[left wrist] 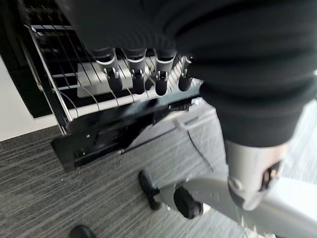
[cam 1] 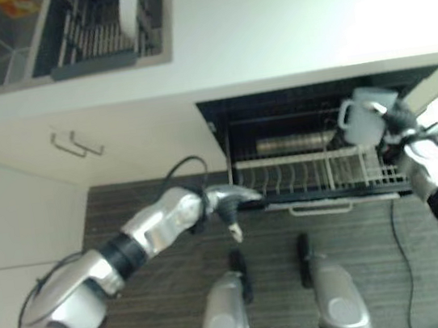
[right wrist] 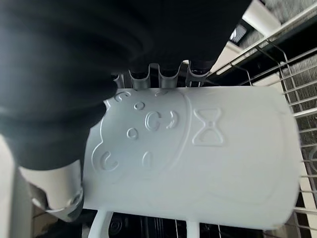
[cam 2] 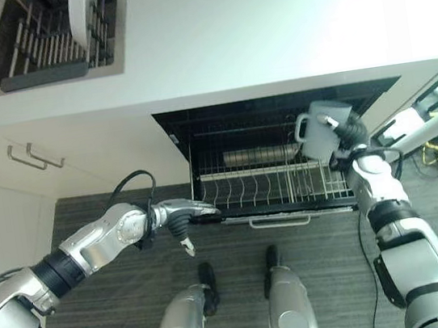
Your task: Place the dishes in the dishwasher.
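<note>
Our left hand [left wrist: 143, 74] at the dishwasher rack [left wrist: 74, 99]

Our straight fingers [left wrist: 134, 79] rest over the pulled-out wire rack, above its dark front edge; grey wood-grain floor [left wrist: 59, 193] lies below.

Mug [cam 2: 324, 129] above rack [cam 2: 271, 183] right side; counter [cam 2: 265, 27] behind.

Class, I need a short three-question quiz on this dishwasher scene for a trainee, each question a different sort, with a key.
1. True or false: the right robot hand holds a mug.
2. The left robot hand is at the front of the:
A. dishwasher rack
B. cupboard handles
C. countertop
3. Fill in: the mug hangs over the pulled-out ____.

Key: 1 true; 2 A; 3 rack.
</note>
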Controlling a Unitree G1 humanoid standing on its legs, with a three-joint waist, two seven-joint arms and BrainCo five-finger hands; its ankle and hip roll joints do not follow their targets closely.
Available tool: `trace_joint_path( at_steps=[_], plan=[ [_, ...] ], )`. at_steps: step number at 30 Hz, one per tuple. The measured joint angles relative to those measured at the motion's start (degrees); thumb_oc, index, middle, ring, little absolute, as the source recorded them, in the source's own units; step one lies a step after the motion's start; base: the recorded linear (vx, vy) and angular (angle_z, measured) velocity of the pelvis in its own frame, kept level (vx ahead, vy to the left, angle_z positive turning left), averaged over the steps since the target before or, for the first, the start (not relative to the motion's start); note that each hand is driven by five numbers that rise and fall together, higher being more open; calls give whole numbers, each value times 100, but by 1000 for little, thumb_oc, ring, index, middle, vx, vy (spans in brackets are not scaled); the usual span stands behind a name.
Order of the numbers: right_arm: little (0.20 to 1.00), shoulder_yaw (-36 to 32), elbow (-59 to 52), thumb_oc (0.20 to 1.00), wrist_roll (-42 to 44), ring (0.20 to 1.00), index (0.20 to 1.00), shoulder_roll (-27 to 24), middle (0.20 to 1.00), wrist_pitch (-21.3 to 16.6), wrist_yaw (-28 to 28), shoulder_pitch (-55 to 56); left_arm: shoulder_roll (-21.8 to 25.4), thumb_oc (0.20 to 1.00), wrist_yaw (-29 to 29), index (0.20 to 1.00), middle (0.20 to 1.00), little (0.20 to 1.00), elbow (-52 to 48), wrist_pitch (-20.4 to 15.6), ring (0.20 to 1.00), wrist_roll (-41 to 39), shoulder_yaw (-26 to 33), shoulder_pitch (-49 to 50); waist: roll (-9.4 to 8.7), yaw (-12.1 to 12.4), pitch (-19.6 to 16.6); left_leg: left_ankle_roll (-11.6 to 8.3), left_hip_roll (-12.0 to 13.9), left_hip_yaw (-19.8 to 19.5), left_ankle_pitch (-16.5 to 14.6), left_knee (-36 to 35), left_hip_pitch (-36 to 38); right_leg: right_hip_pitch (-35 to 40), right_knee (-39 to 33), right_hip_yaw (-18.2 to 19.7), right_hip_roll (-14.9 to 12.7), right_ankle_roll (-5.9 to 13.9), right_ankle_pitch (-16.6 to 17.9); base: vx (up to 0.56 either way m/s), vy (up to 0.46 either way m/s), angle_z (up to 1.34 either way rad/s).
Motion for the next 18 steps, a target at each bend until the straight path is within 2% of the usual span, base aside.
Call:
trace_joint_path(
  at_steps=[2, 5, 11, 18],
  plan=[
    [200, 30, 5, 200, -25, 200, 200, 0, 200, 1, -58, -276, 10, 1000, 3, 1000, 1000, 1000, 14, 27, 1000, 13, -9, -342, 73, -5, 209, 40, -46, 31, 28, 6, -52, -57, -2, 23, -43, 16, 52, -143, 64, -8],
    [200, 456, 266, 200, -246, 200, 200, -1, 200, 81, -182, -777, 90, 1000, -61, 1000, 1000, 1000, 192, 83, 1000, 12, -250, -817, 112, -11, 362, 92, -93, 64, 92, 21, -293, -310, -3, 61, -90, 29, 143, -145, 36, -2],
    [200, 889, 833, 200, -355, 200, 200, 1, 200, 351, -333, -1417, 106, 1000, 63, 1000, 1000, 1000, 261, 153, 1000, 8, -489, -1120, 107, 41, 384, 118, -111, 58, 128, 69, -597, -582, -16, 72, -103, 36, 221, -83, -14, 1],
    [200, 1107, 1461, 200, -472, 200, 200, 2, 200, 492, -417, -1842, 198, 1000, 223, 1000, 1000, 1000, 244, 196, 1000, 6, -706, -1603, 123, 54, 388, 150, -97, 73, 163, 147, -985, -883, -145, 96, -82, 29, 383, -54, -3, -2]
  ],
)
